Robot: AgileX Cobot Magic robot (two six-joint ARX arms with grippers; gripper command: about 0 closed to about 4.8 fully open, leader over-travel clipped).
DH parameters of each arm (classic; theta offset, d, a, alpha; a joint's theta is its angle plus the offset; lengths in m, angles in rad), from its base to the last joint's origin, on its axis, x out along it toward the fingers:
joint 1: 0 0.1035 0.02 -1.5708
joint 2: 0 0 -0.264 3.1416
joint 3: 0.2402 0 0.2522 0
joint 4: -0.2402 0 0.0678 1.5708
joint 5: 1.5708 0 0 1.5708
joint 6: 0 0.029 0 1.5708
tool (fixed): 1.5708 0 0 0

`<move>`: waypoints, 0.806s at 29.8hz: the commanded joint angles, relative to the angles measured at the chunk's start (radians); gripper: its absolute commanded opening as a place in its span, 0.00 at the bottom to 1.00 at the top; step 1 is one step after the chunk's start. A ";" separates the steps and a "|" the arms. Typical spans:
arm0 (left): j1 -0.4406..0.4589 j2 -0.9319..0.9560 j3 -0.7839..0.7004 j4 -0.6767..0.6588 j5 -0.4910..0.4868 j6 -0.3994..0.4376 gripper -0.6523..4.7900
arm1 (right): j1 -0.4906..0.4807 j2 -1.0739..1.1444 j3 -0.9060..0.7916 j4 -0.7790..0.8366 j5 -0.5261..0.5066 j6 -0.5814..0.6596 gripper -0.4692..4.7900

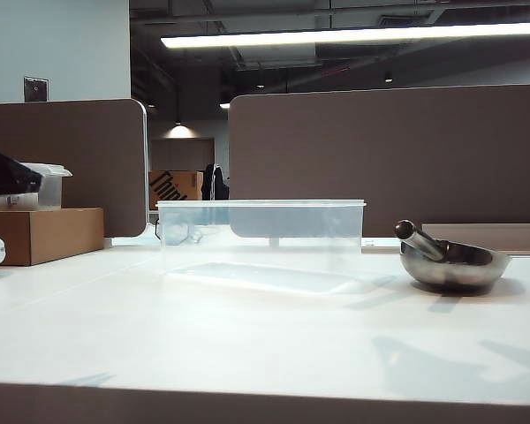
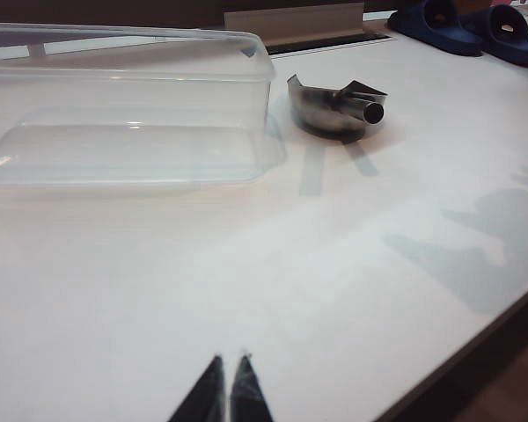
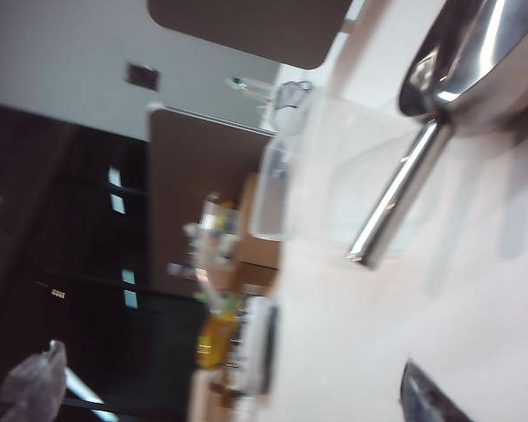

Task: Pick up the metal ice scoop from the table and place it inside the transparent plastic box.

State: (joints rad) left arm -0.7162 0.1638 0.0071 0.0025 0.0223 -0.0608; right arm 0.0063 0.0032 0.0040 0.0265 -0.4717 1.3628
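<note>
Scoop (image 1: 450, 259) sits on the table (image 1: 247, 336), off to the right of the clear box (image 1: 261, 237) and clear of it, bowl up, handle rising toward the box; box stands mid-table with nothing in it; left gripper (image 2: 226, 387) hangs low over bare table near the front edge, tips pressed together, well short of box and scoop; right gripper (image 3: 431, 396) shows both tips, blurred; its jaws are wide apart.
</note>
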 commanded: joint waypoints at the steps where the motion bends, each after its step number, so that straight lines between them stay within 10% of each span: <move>1: -0.001 -0.001 0.000 0.010 0.000 0.000 0.16 | 0.000 0.000 -0.001 0.074 -0.010 0.167 1.00; 14: -0.001 -0.001 0.000 0.009 0.000 0.000 0.16 | 0.000 0.120 0.145 0.130 0.108 0.174 1.00; 24: -0.001 -0.001 0.000 0.010 0.000 0.000 0.16 | 0.009 0.748 0.174 0.390 0.022 0.079 0.93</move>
State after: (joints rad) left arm -0.7162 0.1638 0.0071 0.0029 0.0223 -0.0608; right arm 0.0093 0.7094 0.1749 0.3351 -0.4431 1.4597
